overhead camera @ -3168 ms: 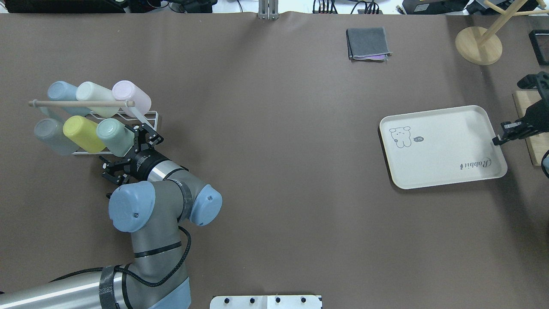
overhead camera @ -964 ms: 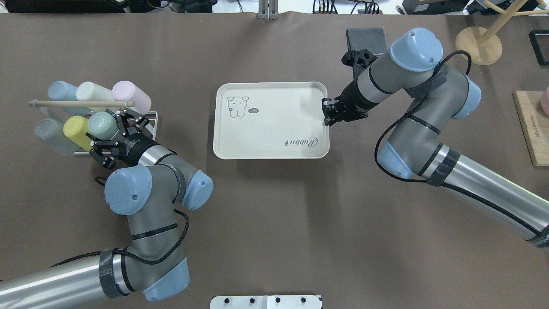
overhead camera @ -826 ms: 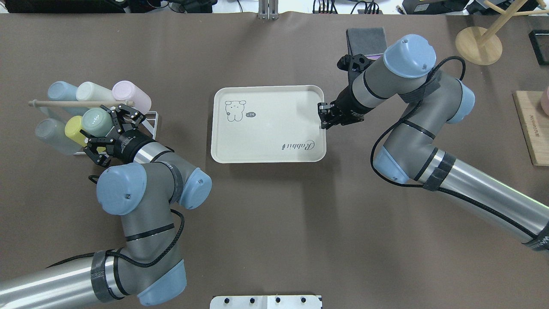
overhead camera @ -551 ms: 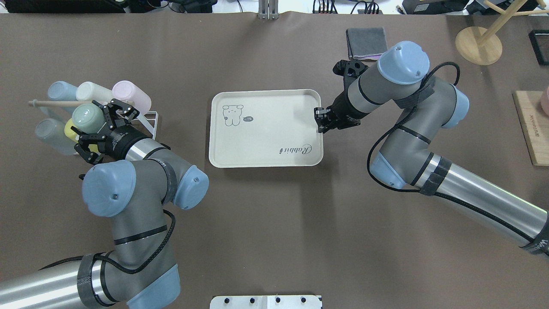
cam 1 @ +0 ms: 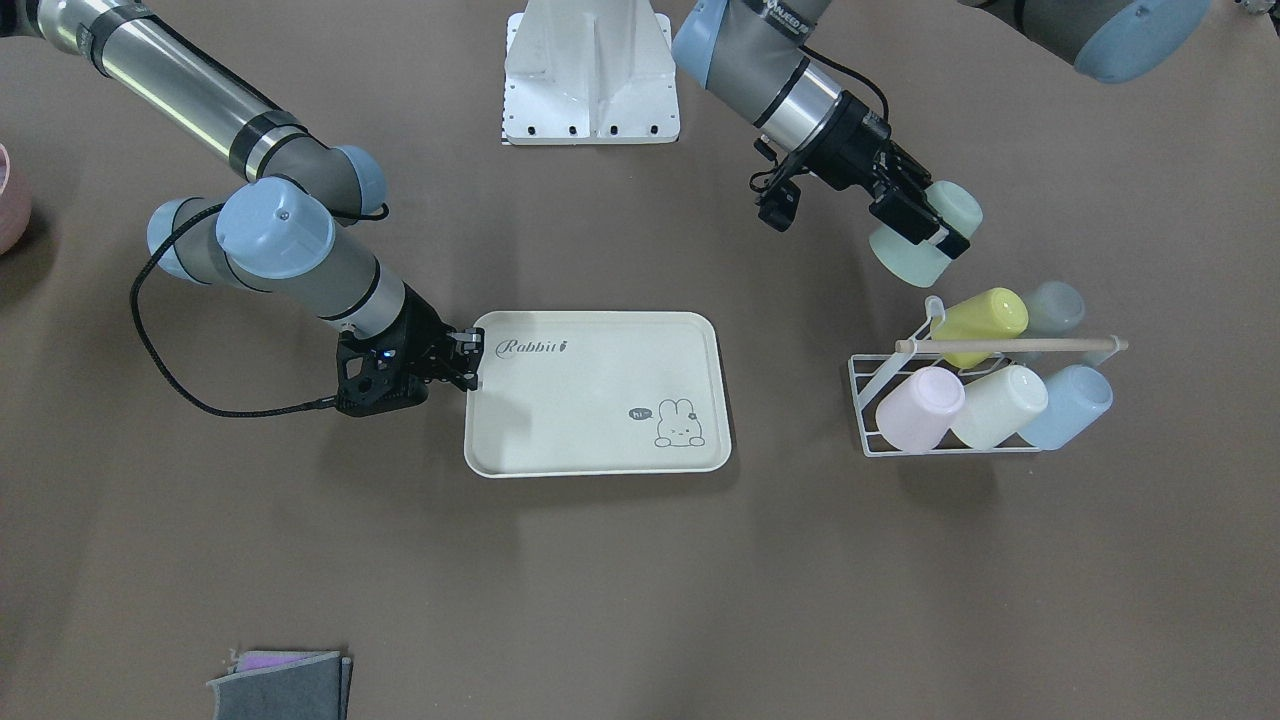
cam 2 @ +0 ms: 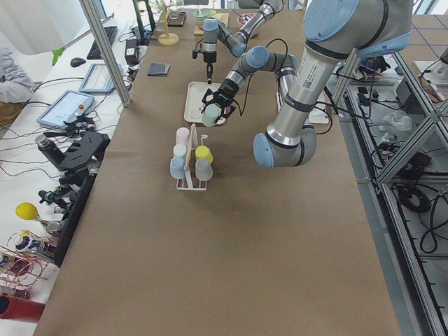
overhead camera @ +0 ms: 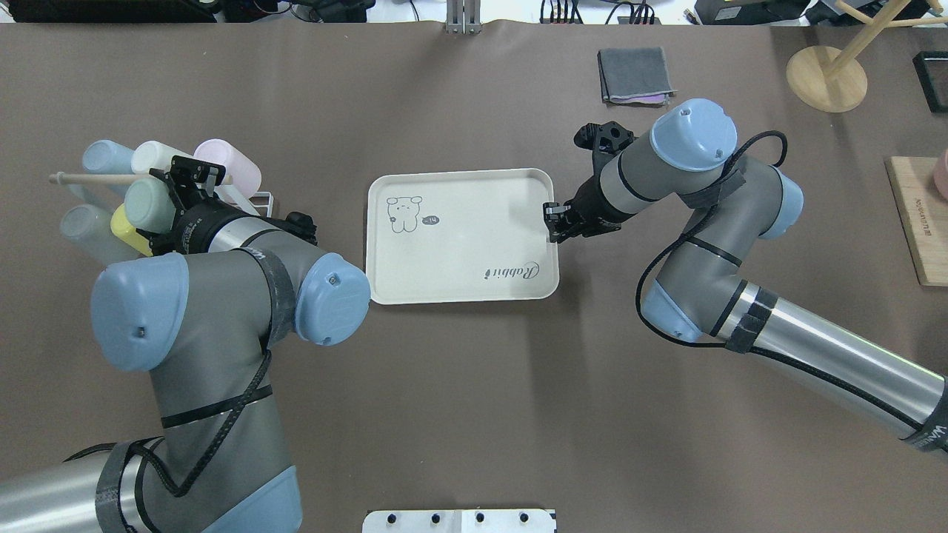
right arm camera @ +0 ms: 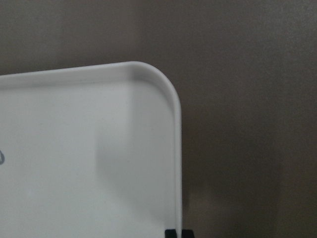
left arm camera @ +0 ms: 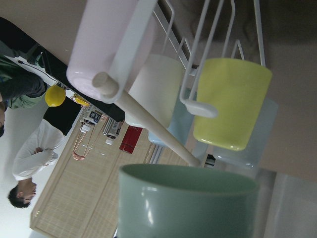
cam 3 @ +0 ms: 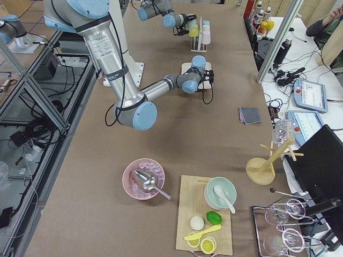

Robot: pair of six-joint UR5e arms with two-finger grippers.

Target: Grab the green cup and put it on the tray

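One tray [cam 1: 580,420], six cups: green cup [cam 1: 903,262] pinched in left hand [cam 1: 930,232], tilted, just above rack [cam 1: 1060,344] holding five other cups [cam 1: 998,405] at left of worktop [cam 1: 640,580]; right hand [cam 1: 468,362] closed on tray's right rim, centre.

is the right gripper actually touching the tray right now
Touching. The front-facing view shows the right gripper clamped on the short edge of the tray beside the Rabbit script, with no gap; the overhead view agrees.

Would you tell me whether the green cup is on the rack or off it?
Off it: the left gripper holds the green cup tipped on its side, clear of the rack in the front-facing view.
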